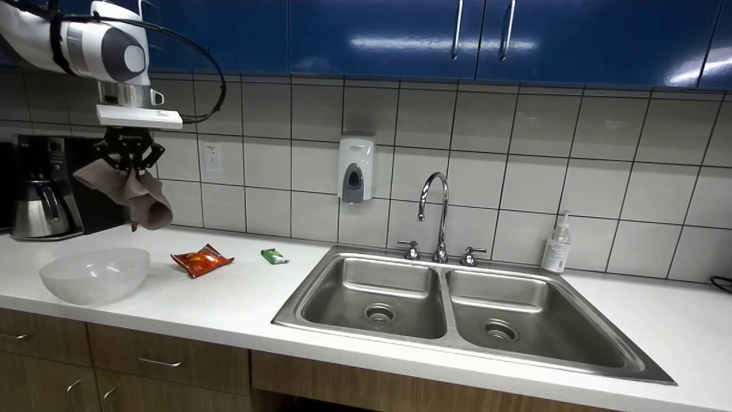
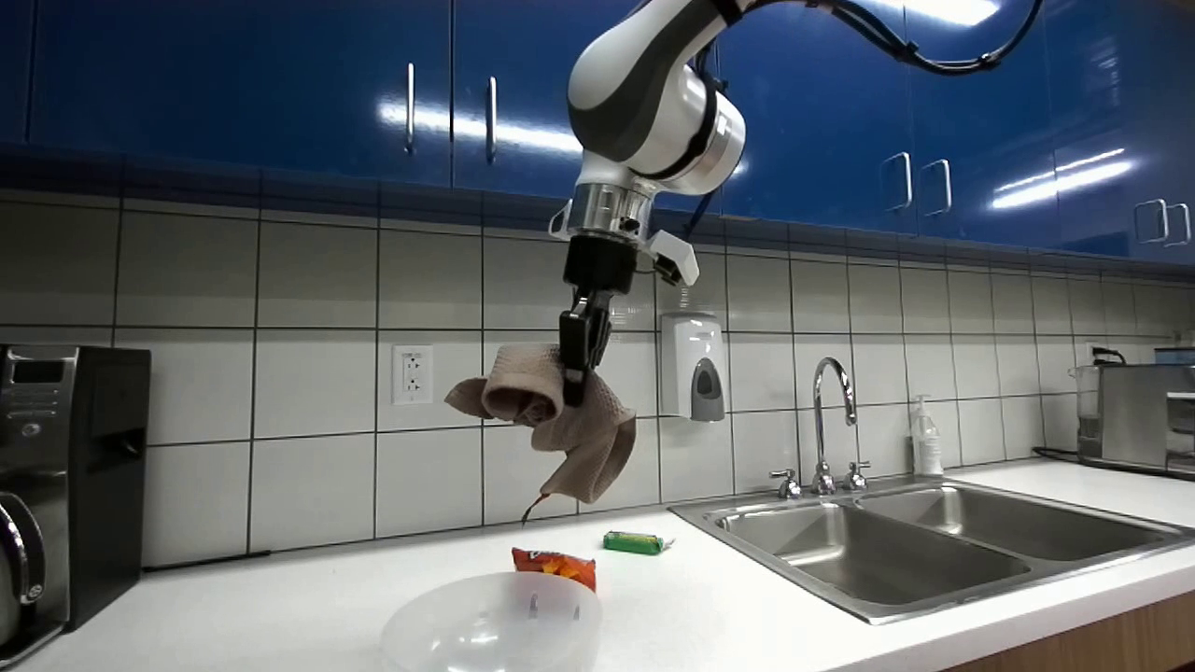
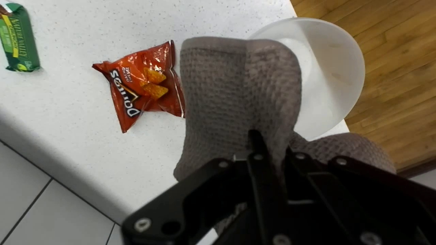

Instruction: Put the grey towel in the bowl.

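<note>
The grey-brown towel [image 1: 150,201] hangs folded from my gripper [image 1: 132,170], well above the counter. It also shows in an exterior view [image 2: 588,439] and in the wrist view [image 3: 218,92]. My gripper [image 2: 576,392] is shut on a fold of the towel, pinched between its fingers [image 3: 270,143]. The translucent white bowl [image 1: 63,284] stands on the counter near its front edge, below the towel's height. It also shows in an exterior view [image 2: 420,621]. In the wrist view the bowl [image 3: 347,71] lies beyond the towel, to the right, partly hidden by it.
A red chip bag [image 1: 203,262] lies beside the bowl, and a green snack bar [image 1: 274,256] lies farther toward the double sink [image 1: 300,294]. A coffee maker [image 1: 41,212] stands at the back. Blue cabinets [image 1: 383,34] hang above. A soap dispenser [image 1: 355,166] is on the tiled wall.
</note>
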Robot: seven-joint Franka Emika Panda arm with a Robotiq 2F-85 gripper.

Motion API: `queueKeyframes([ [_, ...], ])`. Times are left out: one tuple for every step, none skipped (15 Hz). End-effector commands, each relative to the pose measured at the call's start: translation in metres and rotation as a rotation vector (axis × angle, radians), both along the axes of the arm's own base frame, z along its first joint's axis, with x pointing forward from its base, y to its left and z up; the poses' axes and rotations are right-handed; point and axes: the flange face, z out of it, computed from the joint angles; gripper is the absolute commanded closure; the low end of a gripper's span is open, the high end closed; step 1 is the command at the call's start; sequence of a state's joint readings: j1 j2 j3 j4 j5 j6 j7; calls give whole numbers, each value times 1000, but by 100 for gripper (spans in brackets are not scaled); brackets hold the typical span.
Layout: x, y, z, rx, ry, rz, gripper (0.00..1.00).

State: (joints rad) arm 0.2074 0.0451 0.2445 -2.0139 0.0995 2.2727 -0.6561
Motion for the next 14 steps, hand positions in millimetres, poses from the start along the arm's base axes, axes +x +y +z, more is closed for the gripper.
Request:
queueKeyframes([
  [-24, 5, 3, 7, -18, 63, 98],
  [-28, 7, 2, 1, -18, 77, 98],
  [-32, 10, 0, -2, -16, 92, 98],
  [-36, 13, -1, -8, -15, 107, 98],
  [-40, 15, -3, -13, -15, 120, 98],
  [-43, 18, -5, -15, -16, 135, 98],
  [-46, 21, -7, -16, -16, 148, 98],
  [-47, 24, -10, -20, -14, 166, 98],
  [-49, 27, -14, -24, -14, 181, 98],
  [-50, 31, -17, -24, -8, 197, 98],
  [-52, 34, -20, -25, -2, 209, 98],
  [-54, 37, -23, -30, -2, 224, 98],
  [-56, 40, -26, -34, 1, 241, 98],
  [-57, 44, -30, -37, 5, 259, 98],
])
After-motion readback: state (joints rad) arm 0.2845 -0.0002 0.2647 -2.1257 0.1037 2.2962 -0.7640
